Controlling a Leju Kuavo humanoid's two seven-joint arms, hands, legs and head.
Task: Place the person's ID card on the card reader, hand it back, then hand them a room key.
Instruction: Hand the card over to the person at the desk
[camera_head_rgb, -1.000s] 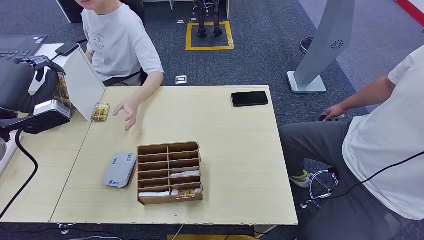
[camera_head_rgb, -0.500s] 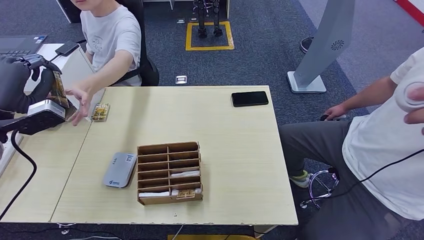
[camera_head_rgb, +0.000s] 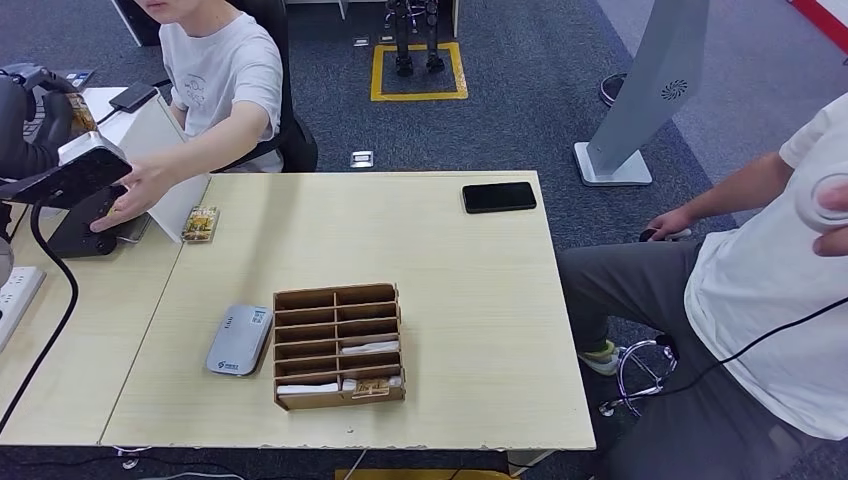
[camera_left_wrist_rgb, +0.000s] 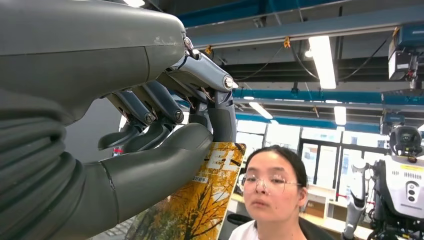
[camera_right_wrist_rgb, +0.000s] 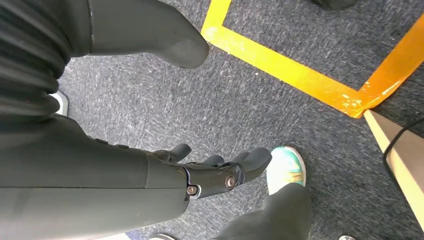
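Note:
My left hand is raised at the far left, beyond the table's left end, and pinches a card with a yellow autumn picture. In the left wrist view the card sits between the thumb and the fingers of that hand. A seated person's hand reaches out just below my left hand. A second, similar card lies on the table. The grey card reader lies flat near the front left. My right hand hangs over the carpet, its fingers loosely apart and holding nothing.
A wooden compartment tray with a few cards stands beside the reader. A black phone lies at the far right corner. A white slanted board and a black stand are at the left. Another person sits to the right.
My left hand has lifted the card up and away to the left. The seated person's hand has moved from the table's middle to the left, under my hand.

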